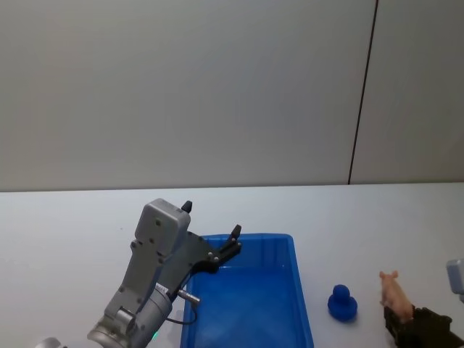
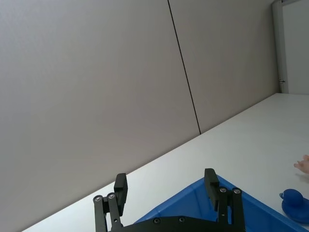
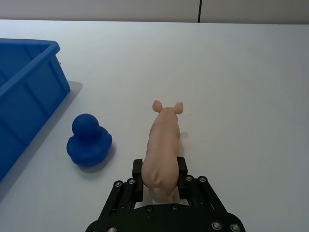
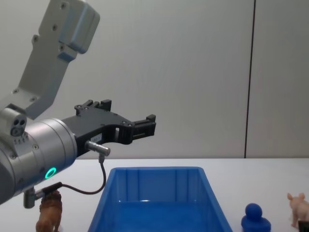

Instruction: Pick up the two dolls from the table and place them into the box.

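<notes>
lion (image 4: 49,212) is standing on table (image 1: 72,217), left of box (image 1: 301,290). left gripper (image 1: 233,243) is hovering above box's left side, fingers spread, empty. blue figure (image 1: 341,303) is sitting just right of box. right gripper (image 3: 160,173) is pinching pig (image 3: 161,145) by its rear, beside blue figure.

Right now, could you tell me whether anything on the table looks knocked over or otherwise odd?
Nothing is tipped or spilled. The pig, gripped at its rump by the right gripper, the blue figure and the lion left of the box all stand upright. The left gripper hovers open above the box. Nothing looks odd.
</notes>
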{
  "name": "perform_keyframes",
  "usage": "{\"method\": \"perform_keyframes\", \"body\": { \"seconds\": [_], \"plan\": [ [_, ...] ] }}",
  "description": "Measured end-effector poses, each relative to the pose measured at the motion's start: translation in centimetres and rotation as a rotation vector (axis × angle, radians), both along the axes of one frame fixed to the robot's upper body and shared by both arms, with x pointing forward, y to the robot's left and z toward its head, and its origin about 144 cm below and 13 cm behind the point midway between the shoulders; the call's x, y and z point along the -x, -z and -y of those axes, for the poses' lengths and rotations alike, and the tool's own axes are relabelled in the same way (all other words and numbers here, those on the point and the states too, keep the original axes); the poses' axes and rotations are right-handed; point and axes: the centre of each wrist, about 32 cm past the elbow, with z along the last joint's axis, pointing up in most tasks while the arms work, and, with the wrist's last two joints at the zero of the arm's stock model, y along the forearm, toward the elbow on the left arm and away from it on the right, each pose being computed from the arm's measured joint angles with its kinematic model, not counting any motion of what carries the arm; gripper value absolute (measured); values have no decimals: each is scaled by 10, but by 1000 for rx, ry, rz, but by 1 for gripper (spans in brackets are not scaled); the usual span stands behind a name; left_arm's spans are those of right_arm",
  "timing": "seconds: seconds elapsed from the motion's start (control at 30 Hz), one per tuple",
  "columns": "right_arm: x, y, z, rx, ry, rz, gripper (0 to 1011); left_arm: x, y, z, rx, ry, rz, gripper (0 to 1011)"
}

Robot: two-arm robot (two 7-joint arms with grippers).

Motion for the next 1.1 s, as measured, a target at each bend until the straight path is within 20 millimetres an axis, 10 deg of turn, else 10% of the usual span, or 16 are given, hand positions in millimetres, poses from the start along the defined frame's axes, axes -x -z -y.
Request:
{"method": "perform_keyframes", "body": {
  "seconds": [1.1],
  "plan": [
    [-12,-51,-32,-29,-253,269,369,0,0,0,0,0,0,1002]
  ]
}}
